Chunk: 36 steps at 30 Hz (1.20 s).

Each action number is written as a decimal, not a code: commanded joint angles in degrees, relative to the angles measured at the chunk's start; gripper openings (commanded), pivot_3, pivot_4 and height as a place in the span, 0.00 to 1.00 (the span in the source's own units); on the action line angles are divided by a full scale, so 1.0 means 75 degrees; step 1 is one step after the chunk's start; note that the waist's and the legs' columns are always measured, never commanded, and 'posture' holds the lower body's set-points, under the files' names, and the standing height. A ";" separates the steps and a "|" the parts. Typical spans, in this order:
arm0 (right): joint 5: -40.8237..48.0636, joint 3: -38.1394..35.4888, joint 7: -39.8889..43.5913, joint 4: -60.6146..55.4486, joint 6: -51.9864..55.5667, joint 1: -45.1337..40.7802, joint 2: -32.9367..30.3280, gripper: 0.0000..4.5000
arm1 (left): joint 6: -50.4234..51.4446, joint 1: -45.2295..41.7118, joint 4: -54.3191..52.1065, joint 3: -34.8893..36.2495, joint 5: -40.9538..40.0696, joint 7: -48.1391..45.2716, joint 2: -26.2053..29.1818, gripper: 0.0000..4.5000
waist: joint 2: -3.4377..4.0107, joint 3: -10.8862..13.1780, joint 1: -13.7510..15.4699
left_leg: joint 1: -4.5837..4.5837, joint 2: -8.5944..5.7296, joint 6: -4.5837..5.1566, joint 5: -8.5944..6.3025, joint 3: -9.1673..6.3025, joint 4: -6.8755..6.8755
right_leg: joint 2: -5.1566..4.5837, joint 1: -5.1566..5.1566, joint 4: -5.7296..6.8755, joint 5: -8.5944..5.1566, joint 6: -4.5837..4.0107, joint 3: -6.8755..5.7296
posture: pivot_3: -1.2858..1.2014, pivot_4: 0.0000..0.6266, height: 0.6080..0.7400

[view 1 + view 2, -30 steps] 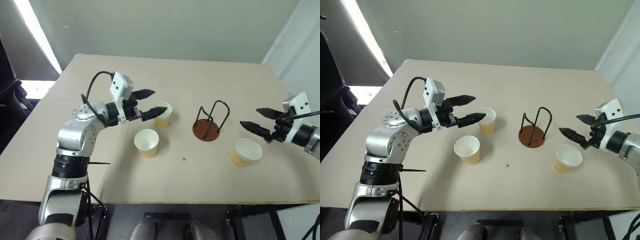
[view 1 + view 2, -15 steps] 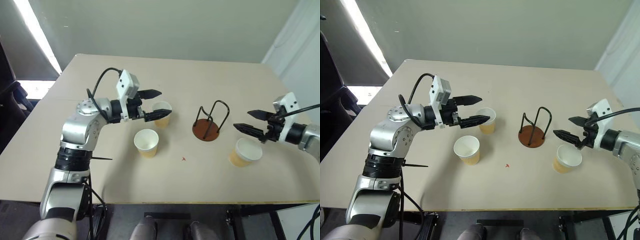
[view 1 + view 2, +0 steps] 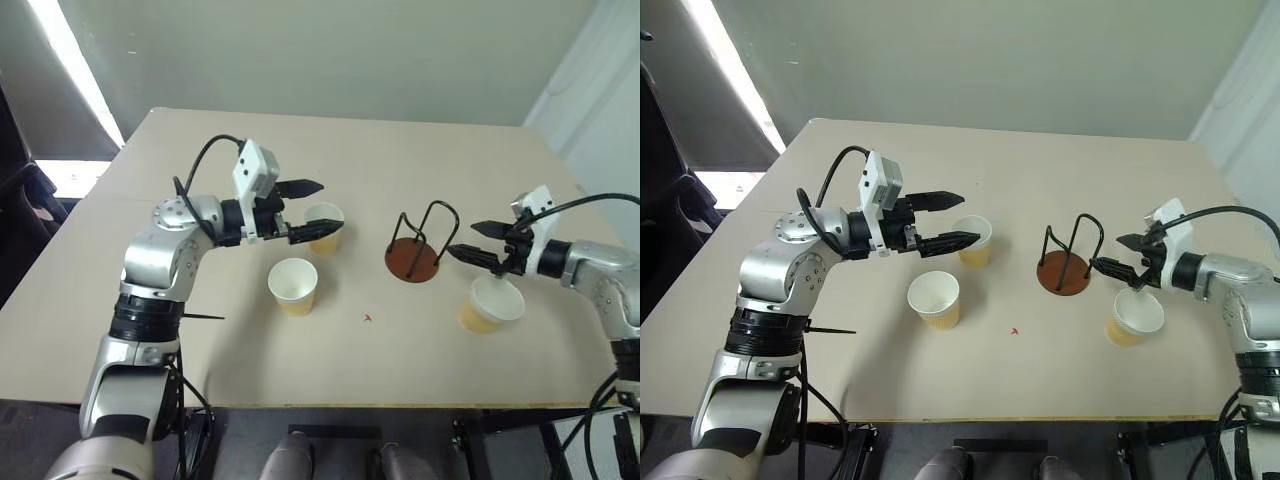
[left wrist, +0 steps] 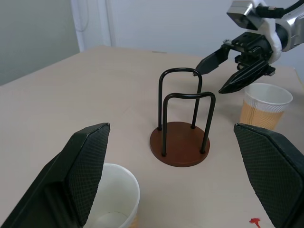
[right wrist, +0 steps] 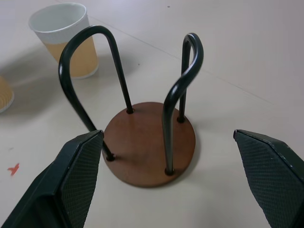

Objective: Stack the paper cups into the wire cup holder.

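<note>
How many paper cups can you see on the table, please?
3: one by the left pincer, one nearer the table's front edge, one beside the wire cup holder, under the right pincer.

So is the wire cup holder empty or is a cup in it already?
Empty: the wire cup holder shows a bare base.

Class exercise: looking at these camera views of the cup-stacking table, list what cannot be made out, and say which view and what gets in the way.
- Far paper cup, head views: the left gripper partly covers its near side.
- Right-hand paper cup, head views: the right gripper overlaps its rim, so contact cannot be judged.
- Far paper cup, left wrist view: cut off by the frame edge and partly covered by a finger.
- Wire cup holder: fully visible, empty.
</note>
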 commanded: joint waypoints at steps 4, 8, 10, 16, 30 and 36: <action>-0.0143 0.0003 0.0074 0.0047 -0.0211 -0.0349 0.0139 1.00 | 0.0027 -0.0006 -0.0386 0.0180 -0.0192 -0.0054 0.0057 0.99 | 0.0000 0.0000 0.0001 | -0.0001 0.0000 0.0000 0.0000 0.0000 0.0000 | 0.0000 0.0000 0.0000 0.0000 0.0000 0.0000 | 0.52 0.24 1.00; -0.0176 0.0018 0.0055 0.0087 -0.0189 -0.0425 0.0246 1.00 | 0.0255 0.0138 -0.0555 0.0218 -0.0491 -0.0334 0.0160 0.99 | 0.0000 0.0000 -0.0002 | -0.0001 0.0000 0.0000 0.0000 0.0001 -0.0001 | 0.0000 0.0000 0.0000 0.0000 0.0000 0.0000 | 0.52 0.24 1.00; -0.0177 0.0026 0.0048 0.0065 -0.0168 -0.0432 0.0290 1.00 | 0.0400 0.0250 -0.0684 0.0167 -0.0598 -0.0584 0.0328 0.99 | 0.0000 0.0000 -0.0005 | -0.0001 0.0000 0.0000 0.0000 0.0001 -0.0002 | 0.0000 0.0000 0.0000 0.0000 0.0000 0.0000 | 0.52 0.24 1.00; -0.0236 0.0076 -0.0009 0.0127 -0.0168 -0.0526 0.0461 0.64 | 0.0702 0.0380 -0.0772 -0.0017 -0.0728 -0.1317 0.0919 1.00 | 0.0000 0.0000 0.0001 | -0.0001 0.0000 -0.0001 0.0000 0.0000 -0.0005 | -0.0001 -0.0002 0.0000 0.0000 -0.0001 0.0000 | 0.52 0.24 1.00; -0.0230 0.0039 -0.0023 -0.0147 0.0048 -0.0562 0.0598 0.01 | 0.0723 0.0434 -0.0870 -0.0192 -0.0684 -0.1692 0.1204 1.00 | 0.0000 0.0000 -0.0007 | -0.0002 0.0000 -0.0001 0.0000 -0.0003 -0.0005 | -0.0004 -0.0003 -0.0001 0.0000 -0.0001 0.0000 | 0.52 0.24 1.00; 0.0293 -0.0125 0.0340 -0.1937 0.0791 -0.0270 -0.0066 0.01 | 0.0792 0.0507 -0.1141 -0.0318 -0.0706 -0.2219 0.1622 1.00 | 0.0001 0.0001 -0.0008 | -0.0025 0.0000 -0.0003 0.0000 -0.0003 -0.0012 | -0.0004 -0.0022 0.0000 0.0000 -0.0001 -0.0002 | 0.52 0.24 1.00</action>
